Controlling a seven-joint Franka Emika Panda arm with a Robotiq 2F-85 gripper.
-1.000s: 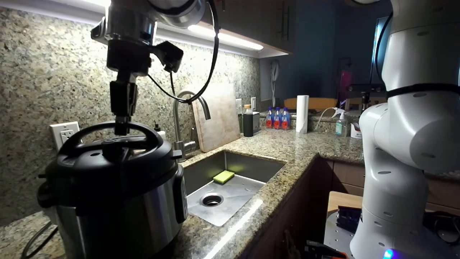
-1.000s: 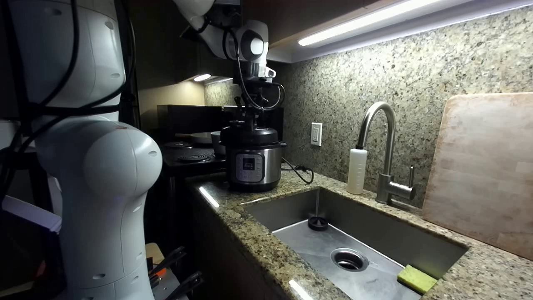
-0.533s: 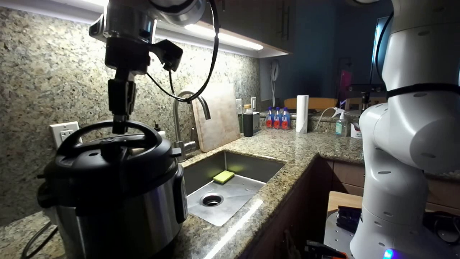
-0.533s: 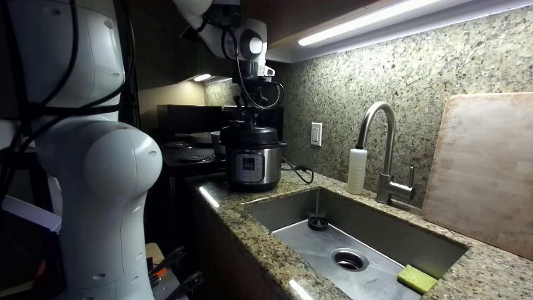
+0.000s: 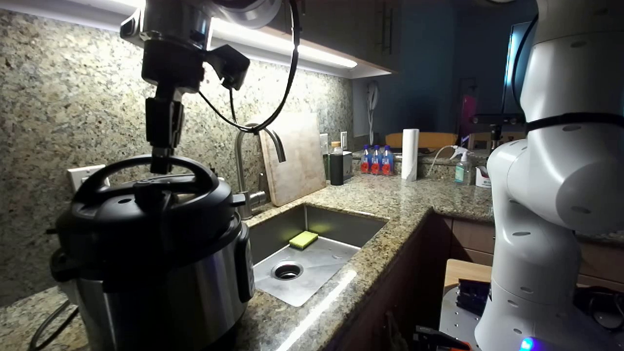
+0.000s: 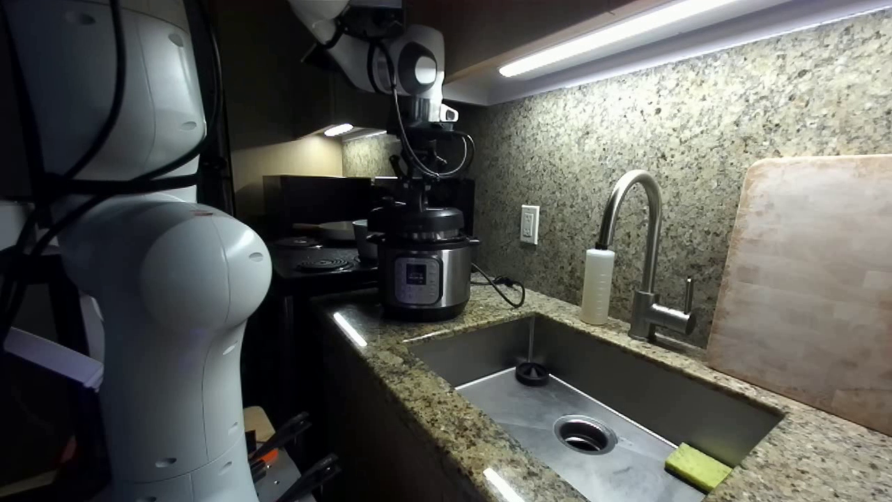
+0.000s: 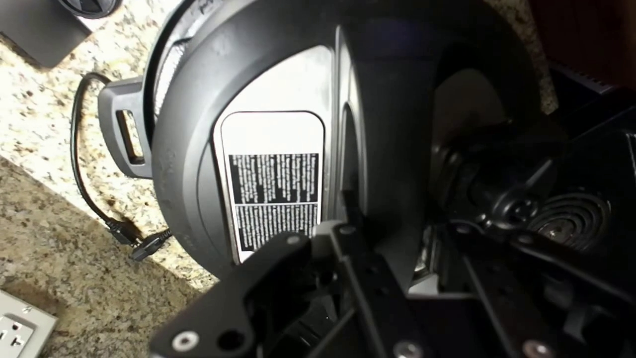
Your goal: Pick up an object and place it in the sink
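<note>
The round black lid hangs a little above the steel-and-black cooker pot; its shiny underside rim shows in the gap. My gripper points down from above and is shut on the arched top handle of the lid. Seen from the wrist, the dark handle band runs between the two fingers of the gripper, with the labelled top of the lid beside it. The steel sink lies beside the cooker, visible in both exterior views. Its round drain shows.
A yellow-green sponge and a black stopper lie in the sink. Behind it stand the curved faucet, a soap bottle and a leaning board. A stove adjoins the cooker. A lit cabinet overhangs the counter.
My gripper has risen slightly with the lid. The lid sat down on the pot before; now a gap with the bright rim shows between them. The pot has stayed in place.
</note>
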